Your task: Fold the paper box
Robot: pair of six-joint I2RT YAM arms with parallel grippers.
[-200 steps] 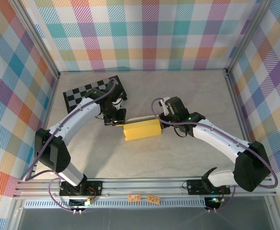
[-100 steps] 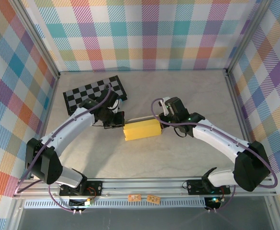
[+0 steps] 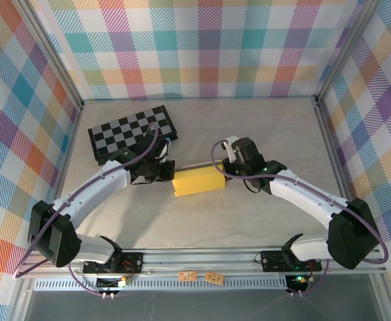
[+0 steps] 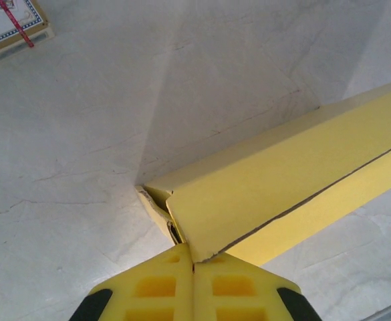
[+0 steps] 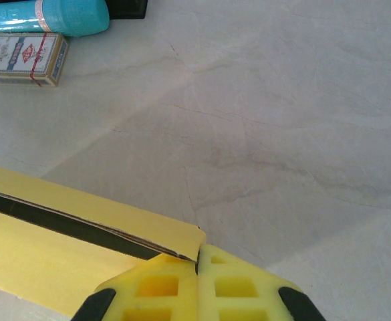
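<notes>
The paper box [image 3: 198,180] is a shallow yellow cardboard box lying mid-table, its lid seam slightly open. My left gripper [image 3: 170,175] is shut, fingertips pressed against the box's left end. In the left wrist view the shut fingertips [image 4: 175,267] meet the corner of the paper box [image 4: 282,180], where a tucked flap shows. My right gripper [image 3: 226,172] is shut at the box's right end. In the right wrist view its tips [image 5: 196,264] touch the corner of the paper box [image 5: 41,254], beside a dark gap under the lid.
A black-and-white checkerboard [image 3: 134,134] lies at the back left. A teal tube [image 5: 48,17] and a small card pack [image 5: 25,57] lie beyond the box. Plaid walls enclose the table on three sides.
My left arm has swung its elbow outward, keeping its shut gripper at the box's left end. The right arm and the box have hardly moved.
</notes>
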